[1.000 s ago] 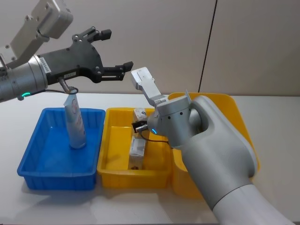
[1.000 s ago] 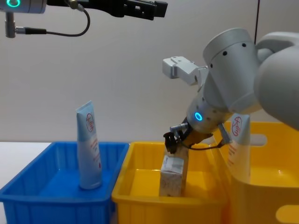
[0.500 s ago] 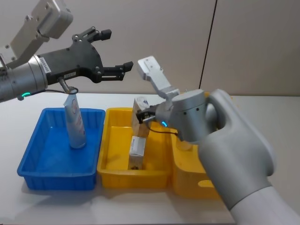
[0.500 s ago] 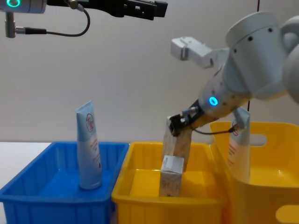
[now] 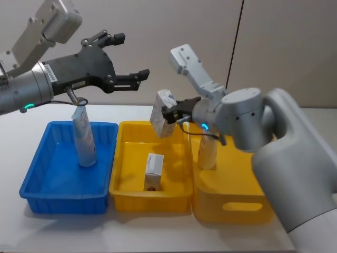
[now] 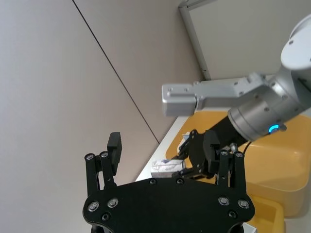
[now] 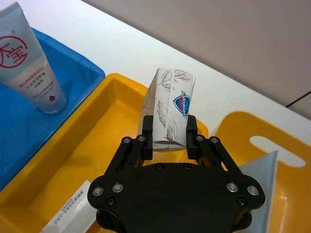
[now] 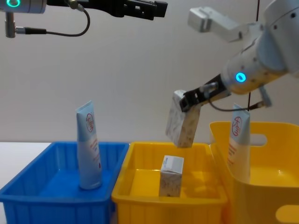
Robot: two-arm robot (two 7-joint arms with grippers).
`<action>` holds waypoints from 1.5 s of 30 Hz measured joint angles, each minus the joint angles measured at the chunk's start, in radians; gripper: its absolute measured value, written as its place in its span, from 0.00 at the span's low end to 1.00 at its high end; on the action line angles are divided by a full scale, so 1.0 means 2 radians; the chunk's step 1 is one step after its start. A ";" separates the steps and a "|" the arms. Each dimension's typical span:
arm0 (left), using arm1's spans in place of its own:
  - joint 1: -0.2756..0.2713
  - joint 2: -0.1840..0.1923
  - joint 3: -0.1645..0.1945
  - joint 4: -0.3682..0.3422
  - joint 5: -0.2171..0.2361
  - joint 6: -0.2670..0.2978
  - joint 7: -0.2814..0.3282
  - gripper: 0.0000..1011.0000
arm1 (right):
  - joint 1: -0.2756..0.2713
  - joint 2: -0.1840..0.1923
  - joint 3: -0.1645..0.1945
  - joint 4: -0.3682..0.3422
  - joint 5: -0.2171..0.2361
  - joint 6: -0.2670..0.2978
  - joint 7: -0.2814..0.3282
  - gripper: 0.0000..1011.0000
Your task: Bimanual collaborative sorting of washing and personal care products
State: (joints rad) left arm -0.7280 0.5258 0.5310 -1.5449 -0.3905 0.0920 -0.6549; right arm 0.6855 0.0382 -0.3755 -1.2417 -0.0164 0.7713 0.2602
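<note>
Above the yellow bin [image 5: 126,158], right gripper [image 5: 167,114] jaws clamp a carton [image 5: 161,112]; left gripper [image 5: 122,57] jaws wide, idle. Sorting partway: one tube [image 5: 84,138] in blue bin [image 5: 39,179], another carton [image 5: 154,168] binned.

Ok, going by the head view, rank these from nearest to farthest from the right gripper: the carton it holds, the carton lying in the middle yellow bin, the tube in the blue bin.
1. Held carton, clamped in the right gripper, above the middle yellow bin.
2. Loose carton, standing on that bin's floor below.
3. Tube, upright in the blue bin at far left.
</note>
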 joint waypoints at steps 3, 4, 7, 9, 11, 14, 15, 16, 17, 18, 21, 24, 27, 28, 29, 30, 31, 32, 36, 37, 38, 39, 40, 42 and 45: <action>0.000 0.000 0.000 0.000 0.000 0.000 0.000 0.99 | 0.003 0.013 0.001 -0.010 0.003 -0.003 0.017 0.33; 0.000 0.000 0.000 0.000 0.000 0.000 0.000 0.99 | 0.003 0.016 0.002 -0.012 0.004 -0.004 0.021 0.33; 0.000 0.000 0.000 0.000 0.000 0.000 0.000 0.99 | 0.007 0.027 0.004 -0.021 0.008 -0.007 0.036 0.33; 0.000 0.000 0.000 0.000 0.000 0.000 0.000 0.99 | 0.009 0.032 0.006 -0.024 0.010 -0.008 0.044 0.33; 0.000 0.000 0.000 0.000 0.000 0.000 0.000 0.99 | 0.013 0.040 0.009 -0.029 0.015 -0.010 0.056 0.33; 0.000 0.000 0.000 0.000 0.000 0.000 0.000 0.99 | 0.018 0.051 0.013 -0.036 0.022 -0.010 0.071 0.33; 0.000 0.000 0.000 0.000 0.000 0.000 0.000 0.99 | 0.019 0.054 0.015 -0.037 0.023 -0.010 0.076 0.33; 0.000 0.000 0.000 0.000 0.000 0.000 0.000 0.99 | 0.023 0.060 0.018 -0.040 0.027 -0.009 0.084 0.33; 0.000 0.000 0.000 0.000 0.000 0.000 0.000 0.99 | 0.024 0.063 0.020 -0.041 0.030 -0.008 0.089 0.33; 0.000 0.000 0.000 0.000 0.000 0.000 0.000 0.99 | 0.025 0.065 0.021 -0.041 0.032 -0.007 0.092 0.33; 0.000 0.000 0.000 0.000 0.000 0.000 0.000 0.99 | 0.033 0.078 0.027 -0.044 0.040 -0.001 0.111 0.33; 0.000 0.000 0.000 0.000 0.000 0.000 0.000 0.99 | 0.040 0.091 0.031 -0.046 0.050 0.004 0.132 0.33; 0.000 0.000 0.000 0.000 0.000 0.000 0.000 0.99 | 0.048 0.109 0.035 -0.046 0.060 0.009 0.156 0.33; 0.000 0.000 0.000 0.000 0.000 0.000 0.000 0.99 | 0.050 0.113 0.036 -0.046 0.062 0.010 0.162 0.33; 0.000 0.000 0.000 0.000 0.000 0.000 0.000 0.99 | 0.053 0.122 0.037 -0.046 0.066 0.011 0.174 0.33; 0.000 0.000 0.000 0.000 0.000 0.000 0.000 0.99 | 0.055 0.127 0.037 -0.046 0.069 0.012 0.180 0.33; 0.000 0.000 0.000 0.000 0.000 0.000 0.000 0.99 | 0.056 0.131 0.037 -0.046 0.070 0.013 0.188 0.33; 0.000 0.000 0.000 0.000 0.000 0.000 0.000 0.99 | 0.060 0.142 0.038 -0.046 0.075 0.014 0.201 0.33; 0.000 0.000 0.000 0.000 0.000 0.000 0.000 0.99 | 0.065 0.165 0.039 -0.048 0.082 0.016 0.227 0.33; 0.000 0.000 0.000 0.000 0.000 0.000 0.000 0.99 | 0.065 0.169 0.040 -0.049 0.084 0.017 0.232 0.33; 0.000 0.000 0.000 0.000 0.000 0.000 0.000 0.99 | 0.066 0.173 0.040 -0.050 0.085 0.017 0.236 0.33; 0.000 0.000 0.000 0.000 0.000 0.000 0.000 0.99 | 0.066 0.180 0.041 -0.053 0.086 0.019 0.242 0.33; 0.000 0.000 0.000 0.000 0.000 0.000 0.000 0.99 | 0.066 0.185 0.043 -0.056 0.087 0.019 0.244 0.33; 0.000 0.000 0.000 0.000 0.000 0.000 0.000 0.99 | 0.066 0.191 0.045 -0.061 0.089 0.020 0.248 0.33; 0.000 0.000 0.000 0.000 0.000 0.000 0.000 0.99 | 0.060 0.203 0.050 -0.071 0.091 0.024 0.249 0.33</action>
State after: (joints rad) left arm -0.7279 0.5258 0.5310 -1.5450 -0.3904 0.0920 -0.6549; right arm 0.8065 0.4439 -0.2757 -1.3846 0.1652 0.8187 0.7585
